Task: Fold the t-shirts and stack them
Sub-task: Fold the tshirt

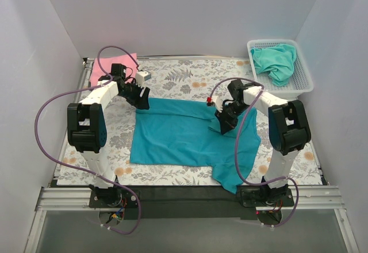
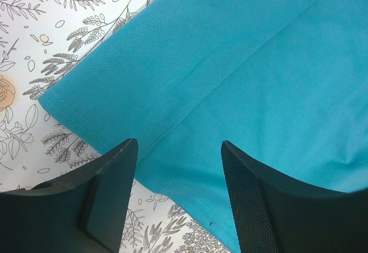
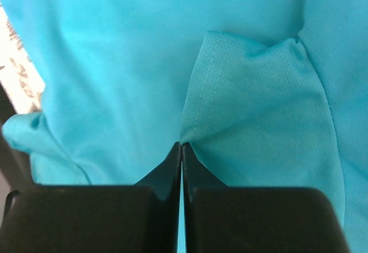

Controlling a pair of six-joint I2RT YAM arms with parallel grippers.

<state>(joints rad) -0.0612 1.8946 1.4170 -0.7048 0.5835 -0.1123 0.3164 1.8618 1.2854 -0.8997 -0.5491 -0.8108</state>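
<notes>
The deep teal-blue t-shirt [image 1: 184, 135] lies spread on the floral table covering, partly folded, one end hanging toward the front right. My left gripper [image 1: 142, 99] is open at the shirt's far left corner, its jaws either side of the hem [image 2: 172, 167]. My right gripper [image 1: 223, 122] is shut on a fold of the teal-blue shirt [image 3: 247, 121] near its right middle. The pink t-shirt [image 1: 109, 69] lies at the far left behind the left arm. The aqua-green t-shirt [image 1: 277, 61] is bunched in the basket.
The white mesh basket [image 1: 305, 77] stands at the back right corner. White walls enclose the table on three sides. The black front rail [image 1: 184, 194] runs between the arm bases.
</notes>
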